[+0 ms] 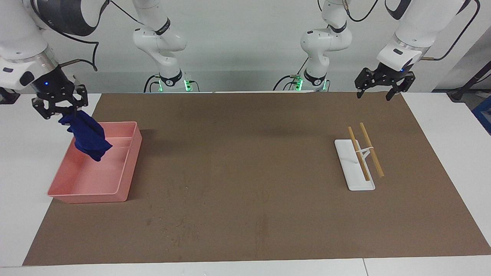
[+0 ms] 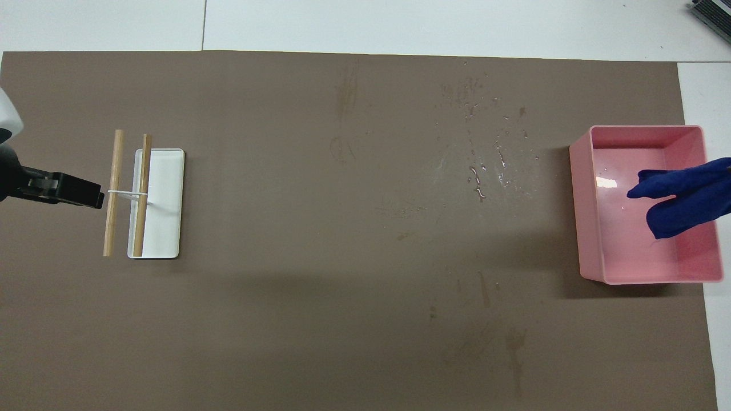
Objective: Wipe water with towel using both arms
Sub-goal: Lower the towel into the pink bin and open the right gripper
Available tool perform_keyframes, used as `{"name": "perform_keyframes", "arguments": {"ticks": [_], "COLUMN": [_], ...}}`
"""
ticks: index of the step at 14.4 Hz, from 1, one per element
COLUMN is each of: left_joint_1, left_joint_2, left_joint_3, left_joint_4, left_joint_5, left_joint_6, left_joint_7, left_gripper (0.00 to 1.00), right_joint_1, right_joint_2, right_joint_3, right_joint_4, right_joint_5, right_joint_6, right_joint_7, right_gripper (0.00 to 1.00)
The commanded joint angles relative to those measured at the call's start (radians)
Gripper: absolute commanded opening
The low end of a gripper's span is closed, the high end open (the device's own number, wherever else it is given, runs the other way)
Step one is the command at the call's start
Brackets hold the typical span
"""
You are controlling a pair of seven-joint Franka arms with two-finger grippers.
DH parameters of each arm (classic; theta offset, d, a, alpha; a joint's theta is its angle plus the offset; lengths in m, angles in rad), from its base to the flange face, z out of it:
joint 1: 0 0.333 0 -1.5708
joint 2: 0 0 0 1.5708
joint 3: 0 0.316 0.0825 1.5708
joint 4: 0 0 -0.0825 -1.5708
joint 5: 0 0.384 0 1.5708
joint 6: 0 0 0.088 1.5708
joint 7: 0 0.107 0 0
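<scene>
**Towel hangs over the pink tray, pinched by the right claw**

Nearest the robots: left gripper (image 1: 379, 92) up in the air over the edge of the brown mat (image 1: 253, 172) at the left arm's end of the table. Claw spread wide, nothing in it. This arm waits. In the overhead view its black gripper and part of its white wrist show.

Right gripper (image 1: 61, 111) raised over the white table (image 1: 23, 161) just beside the tray's rim, at the right arm's end. Fingertips pressed together on the top of the towel (image 1: 88, 136).

Towel: deep blue, wrinkled, dangling from that pinch. Its lower part hangs over the inside of the pink tray (image 1: 128, 165). From above, the cloth (image 2: 679, 197) lies across the tray's outer half. Cannot tell whether its tip touches the tray floor.

Pink tray (image 2: 582, 217): sits on the mat, a wet glint on its floor.

White holder (image 1: 355, 172) on the mat toward the left arm's end, two wooden sticks (image 1: 370, 149) propped across it.

Farther out: water droplets (image 2: 480, 171) scattered on the mat beside the tray, toward the middle of the table.
</scene>
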Motion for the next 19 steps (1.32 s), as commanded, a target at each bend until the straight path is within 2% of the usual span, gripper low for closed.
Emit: {"name": "perform_keyframes", "arguments": {"ticks": [1,4,5,6,7,11,15,19], "left_joint_1": [0.002,0.002,0.002,0.002,0.002,0.002,0.002,0.002], "left_joint_2": [-0.024,-0.024,-0.024,-0.024,-0.024,-0.024,-0.024,-0.024], "left_joint_3": [0.0,0.0,0.0,0.0,0.0,0.0,0.0,0.0], "left_joint_4": [-0.022,-0.022,-0.022,-0.022,-0.022,-0.022,-0.022,-0.022], "left_joint_5": [0.011,0.011,0.011,0.011,0.011,0.011,0.011,0.011], "left_joint_6": [-0.008,-0.008,-0.008,-0.008,-0.008,-0.008,-0.008,-0.008], "left_joint_7": [0.004,0.006,0.006,0.006,0.006,0.004,0.006,0.006], "left_gripper": [1.0,1.0,1.0,1.0,1.0,1.0,1.0,1.0], "right_joint_1": [-0.006,-0.019,-0.02,-0.02,-0.02,-0.023,-0.007,0.031], "right_joint_2": [-0.064,-0.064,-0.064,-0.064,-0.062,-0.062,-0.065,-0.082], "right_joint_3": [0.012,0.013,0.013,0.013,0.013,0.013,0.025,0.028], "right_joint_4": [-0.093,-0.101,-0.101,-0.101,-0.099,-0.099,-0.081,-0.072], "right_joint_5": [-0.044,-0.046,-0.046,-0.046,-0.046,-0.046,-0.037,-0.024], "right_joint_6": [0.051,0.098,0.108,0.109,0.109,0.105,0.046,0.004], "right_joint_7": [-0.016,-0.06,-0.063,-0.062,-0.063,-0.071,-0.048,0.056], "right_gripper": [0.03,0.08,0.29,0.71,1.0,1.0,1.0,1.0]}}
